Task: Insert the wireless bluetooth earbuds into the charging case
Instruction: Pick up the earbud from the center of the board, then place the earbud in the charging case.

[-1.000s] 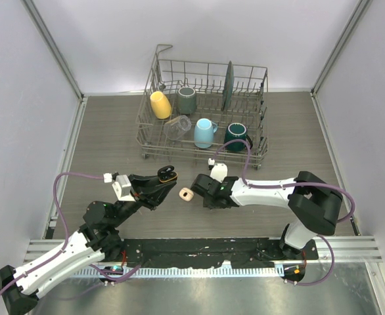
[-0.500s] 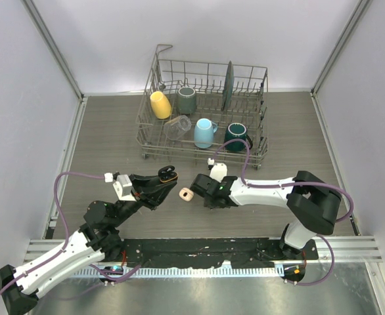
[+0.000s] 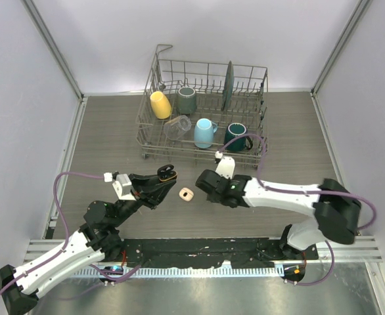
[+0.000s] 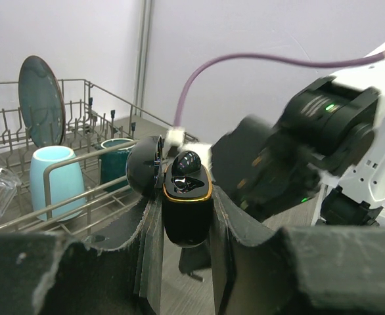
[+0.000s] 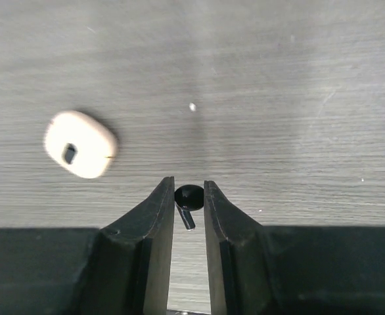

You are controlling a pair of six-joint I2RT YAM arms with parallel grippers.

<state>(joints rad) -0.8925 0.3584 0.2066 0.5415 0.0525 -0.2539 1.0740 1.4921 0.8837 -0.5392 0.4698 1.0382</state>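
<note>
Earbuds are being handled one at a time, it seems. Taking the scene from the biggest thing down, the counter (image 3: 113, 131) is carrying a dish rack (image 3: 245, 85) at the back, and both arms are reaching over the nearer half. The left hand (image 4: 187, 226) is clamping shut on the black charging case (image 4: 187, 213) and holding it up off the counter. The case's lid is hanging open to the left in the wrist view, and its gold-rimmed mouth is facing up and toward the right arm. Something glossy and dark is sitting in the mouth, though whether it is a seated bud is unclear. The right hand (image 5: 188, 190) is pinching shut on a black earbud (image 5: 188, 197) right at its fingertips; whether the bud is clear of the wood is impossible to tell. A cream-white piece (image 5: 81, 144) is lying on the counter beside the fingers, apart from them. The step in hand looks like carrying this bud across to the case. Doing it well likely means keeping the pinch firm on so shallow a hold, bringing the bud over the free well and turning the wrist until the stem is lining up with it. The left hand should be holding the case steady throughout. The bud's long axis is running along its stem, nearly parallel to the fingers. Its round head is pointing outward at the tips, and the stem is trailing back toward the wrist, leaning slightly right.
</note>
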